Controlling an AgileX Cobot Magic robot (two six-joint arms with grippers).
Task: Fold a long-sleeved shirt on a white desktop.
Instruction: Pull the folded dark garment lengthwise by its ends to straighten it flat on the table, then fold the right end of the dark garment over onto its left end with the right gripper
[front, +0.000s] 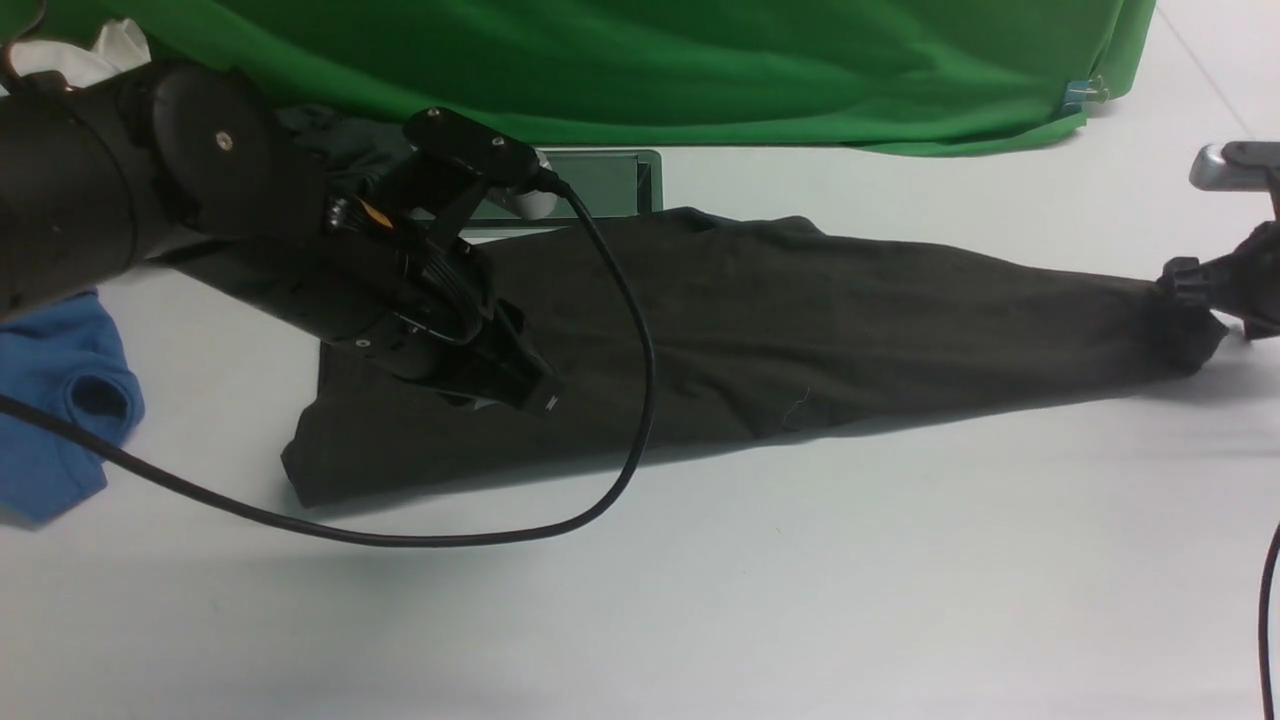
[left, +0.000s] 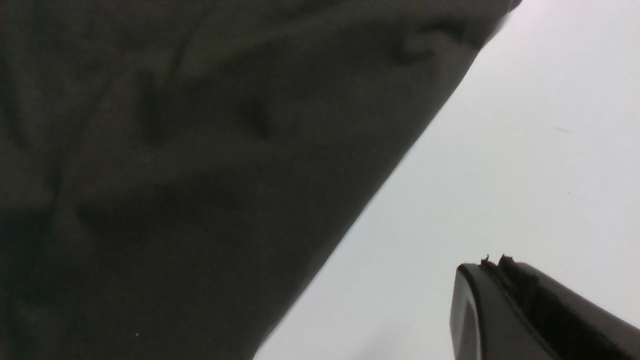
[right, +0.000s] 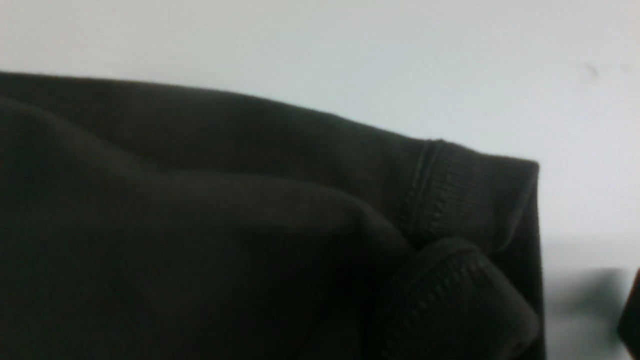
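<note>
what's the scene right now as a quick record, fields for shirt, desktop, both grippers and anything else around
shirt: long-sleeved shirt, dark, laid out as a long strip
surface: white desktop
cuffs: bunched at the shirt's right end
left gripper: shut, over the shirt's left part, no cloth seen in it
right gripper: at the cuff end; open or shut unclear
other: blue T-shirt far left; green cloth and grey hatch behind
</note>
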